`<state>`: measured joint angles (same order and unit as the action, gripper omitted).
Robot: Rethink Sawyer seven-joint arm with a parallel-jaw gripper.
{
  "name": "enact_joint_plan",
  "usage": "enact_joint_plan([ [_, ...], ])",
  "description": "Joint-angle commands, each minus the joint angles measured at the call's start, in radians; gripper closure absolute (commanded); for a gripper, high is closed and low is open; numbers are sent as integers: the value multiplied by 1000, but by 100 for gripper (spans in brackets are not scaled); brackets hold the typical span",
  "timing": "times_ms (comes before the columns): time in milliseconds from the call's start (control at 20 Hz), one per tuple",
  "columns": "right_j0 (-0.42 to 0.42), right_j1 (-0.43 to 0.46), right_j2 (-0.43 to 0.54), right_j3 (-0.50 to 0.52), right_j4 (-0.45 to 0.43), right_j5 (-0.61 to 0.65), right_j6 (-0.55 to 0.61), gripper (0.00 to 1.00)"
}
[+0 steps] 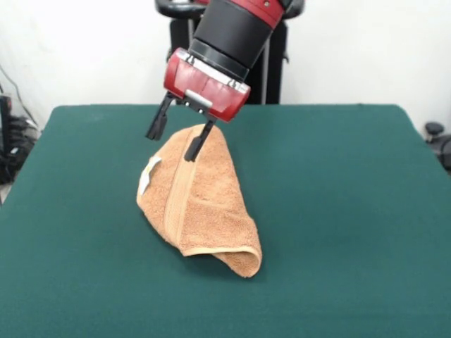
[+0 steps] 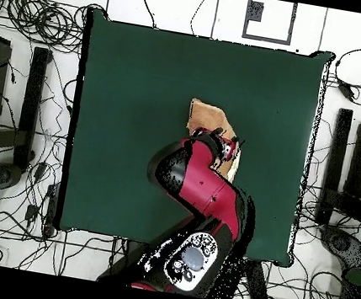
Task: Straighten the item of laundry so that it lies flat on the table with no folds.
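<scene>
The orange-tan towel (image 1: 204, 204) lies folded over on itself in a rough cone shape on the green table (image 1: 338, 183), with a rolled fold at its near end. A woven band runs along it, and a white tag (image 1: 149, 173) sticks out at its left edge. My gripper (image 1: 171, 146) is open just above the towel's far end. One finger hangs over the towel's tip and the other is off its left side. In the overhead view the arm covers part of the towel (image 2: 206, 115), and the gripper itself is partly visible at the end of the arm.
The table (image 2: 134, 89) is far wider than the towel on all sides. Cables and equipment stands lie on the floor around the table in the overhead view. The robot's pedestal (image 1: 271, 63) stands behind the far edge.
</scene>
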<state>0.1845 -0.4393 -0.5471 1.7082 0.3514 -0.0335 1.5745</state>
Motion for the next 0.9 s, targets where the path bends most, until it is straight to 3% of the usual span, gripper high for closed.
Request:
enact_joint_plan([
  [50, 36, 110, 95, 50, 10, 19, 219, 0],
  [900, -23, 104, 103, 76, -20, 21, 201, 0],
])
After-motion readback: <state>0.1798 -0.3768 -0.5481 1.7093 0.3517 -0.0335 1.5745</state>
